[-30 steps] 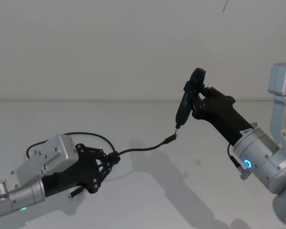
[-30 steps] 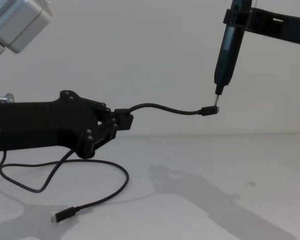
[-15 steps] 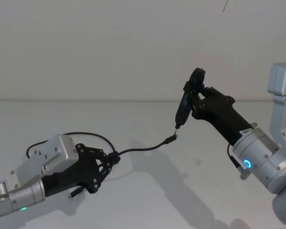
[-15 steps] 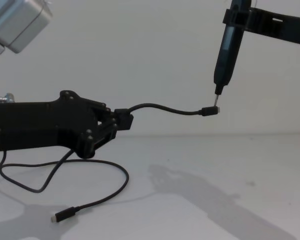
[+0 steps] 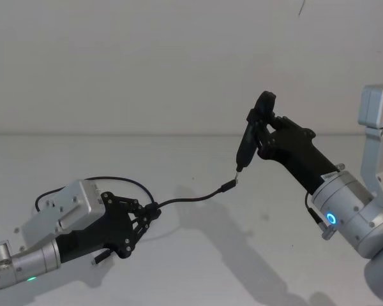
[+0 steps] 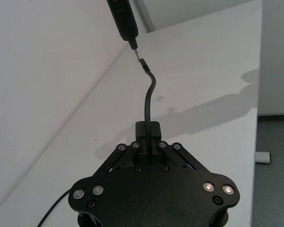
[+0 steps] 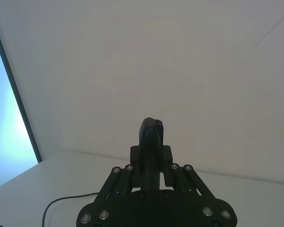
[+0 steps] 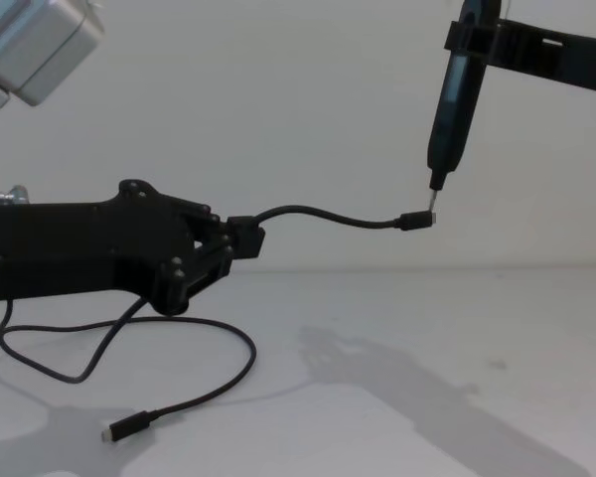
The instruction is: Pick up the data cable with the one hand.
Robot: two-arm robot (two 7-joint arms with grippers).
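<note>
With cable (image 8: 323,215) clamped in left gripper (image 8: 240,238), pickup mostly done.
Plug just under pen tip (image 8: 433,192) held by right gripper (image 5: 258,137); tail left on table (image 8: 427,397).

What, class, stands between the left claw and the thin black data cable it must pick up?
Nothing visible does. The bulky black left claw is already shut on the thin black data cable, holding it above the white table. The cable's raised plug meets the metal tip of the slim black pen-like tool in the right claw.
</note>
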